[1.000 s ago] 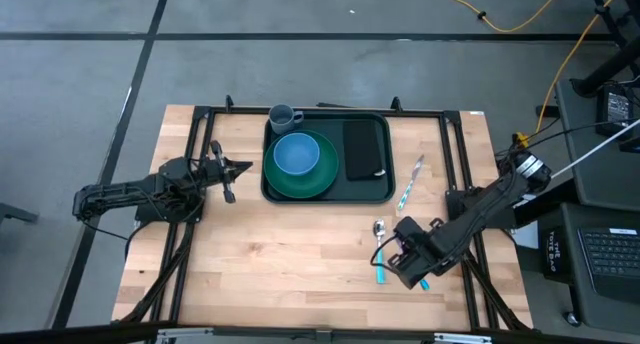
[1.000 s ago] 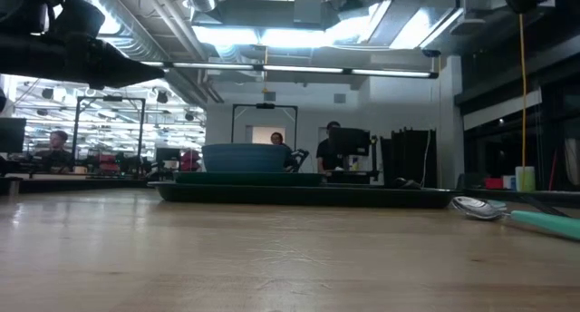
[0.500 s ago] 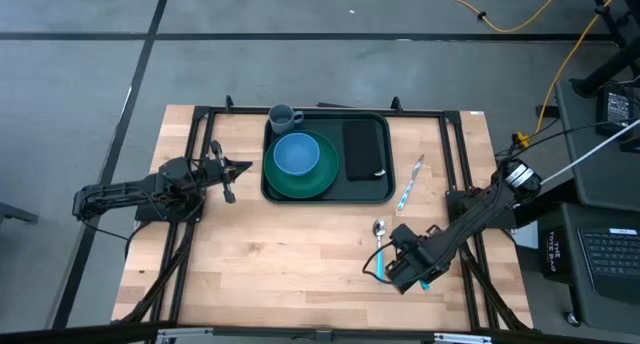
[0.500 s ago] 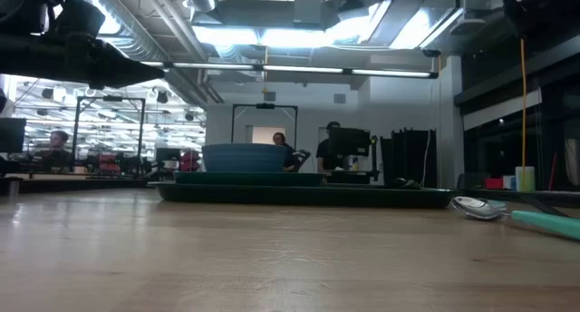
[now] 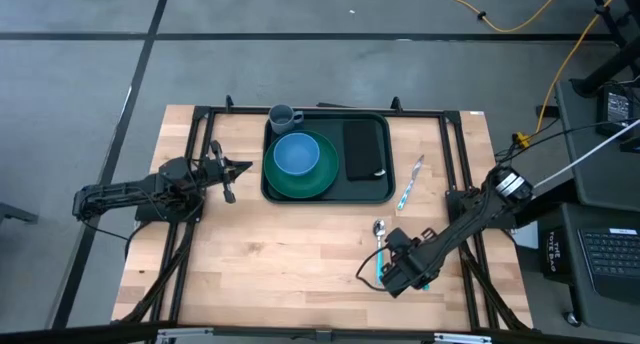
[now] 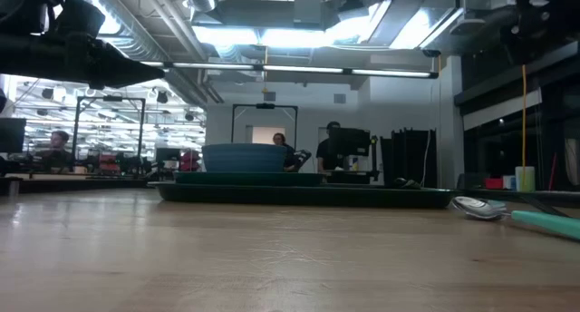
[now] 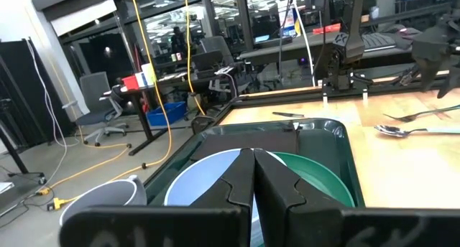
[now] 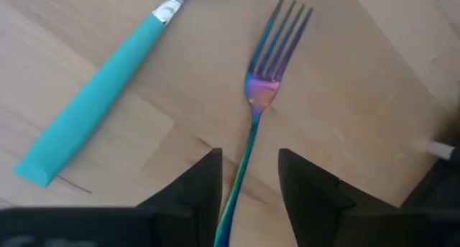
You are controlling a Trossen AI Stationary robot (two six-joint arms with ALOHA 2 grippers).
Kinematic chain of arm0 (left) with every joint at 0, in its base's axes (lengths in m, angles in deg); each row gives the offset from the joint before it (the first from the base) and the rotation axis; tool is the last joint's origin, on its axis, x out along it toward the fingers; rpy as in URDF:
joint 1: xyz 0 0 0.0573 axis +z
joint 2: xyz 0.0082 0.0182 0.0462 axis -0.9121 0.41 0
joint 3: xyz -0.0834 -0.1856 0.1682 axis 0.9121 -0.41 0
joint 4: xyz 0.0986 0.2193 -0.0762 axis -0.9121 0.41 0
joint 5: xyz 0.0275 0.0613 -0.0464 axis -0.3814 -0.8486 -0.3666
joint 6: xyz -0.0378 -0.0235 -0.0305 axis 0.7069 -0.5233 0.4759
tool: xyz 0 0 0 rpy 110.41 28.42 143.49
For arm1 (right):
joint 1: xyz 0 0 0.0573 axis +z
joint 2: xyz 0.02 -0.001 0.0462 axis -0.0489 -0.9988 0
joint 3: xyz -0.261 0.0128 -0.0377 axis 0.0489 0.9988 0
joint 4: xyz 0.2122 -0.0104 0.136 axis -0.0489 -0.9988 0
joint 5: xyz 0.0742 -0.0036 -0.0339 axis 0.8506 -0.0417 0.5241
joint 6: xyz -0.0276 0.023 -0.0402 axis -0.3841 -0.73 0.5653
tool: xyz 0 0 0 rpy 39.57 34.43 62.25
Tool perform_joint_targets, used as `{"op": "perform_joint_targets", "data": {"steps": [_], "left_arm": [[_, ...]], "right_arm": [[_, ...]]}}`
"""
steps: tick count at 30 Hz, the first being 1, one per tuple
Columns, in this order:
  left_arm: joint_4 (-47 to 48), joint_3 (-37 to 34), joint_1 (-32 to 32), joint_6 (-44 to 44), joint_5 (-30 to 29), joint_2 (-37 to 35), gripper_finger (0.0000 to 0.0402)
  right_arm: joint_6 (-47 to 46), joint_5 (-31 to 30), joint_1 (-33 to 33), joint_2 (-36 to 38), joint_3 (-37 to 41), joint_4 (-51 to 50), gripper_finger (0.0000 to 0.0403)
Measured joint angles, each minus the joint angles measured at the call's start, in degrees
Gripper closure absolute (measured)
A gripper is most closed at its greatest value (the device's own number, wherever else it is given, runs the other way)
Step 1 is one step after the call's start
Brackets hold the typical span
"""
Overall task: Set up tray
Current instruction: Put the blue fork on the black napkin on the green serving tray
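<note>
The dark green tray (image 5: 378, 189) lies at the table's far middle. It carries a green plate (image 5: 322, 181) with a blue bowl (image 5: 296, 155) on it and a black napkin (image 5: 364, 148). A grey mug (image 5: 283, 116) stands at the tray's far left corner. My right gripper (image 5: 372, 272) is open near the table's near right. A fork (image 8: 267, 67) lies flat on the wood there, and its thin shank (image 8: 248, 150) runs between the two fingers. A teal-handled spoon (image 5: 379, 246) lies beside it. My left gripper (image 5: 246, 167) waits shut, left of the tray.
A knife (image 5: 410, 184) lies on the wood to the right of the tray. Black frame rails (image 5: 455, 154) run along the table's left, right and far sides. Bare wood spreads over the near left. People and desks show in the room beyond the table.
My right gripper has come down a little, over the fork and beside the spoon's handle. The tray and the things on it have stayed where they were.
</note>
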Motion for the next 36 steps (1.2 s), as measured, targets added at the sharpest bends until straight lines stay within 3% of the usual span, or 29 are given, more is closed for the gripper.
{"op": "perform_joint_targets", "data": {"steps": [19, 36], "left_arm": [[0.02, 0.00, 0.00, 0.02, -0.01, 0.00, 0.0398], [0.02, 0.00, 0.00, 0.02, 0.01, 0.00, 0.0398]], "right_arm": [[-6.20, -2.20, 2.41, -1.64, 0.31, 0.91, 0.0263], [-6.20, -1.44, 2.75, -1.89, 8.66, 11.29, 0.0263]]}}
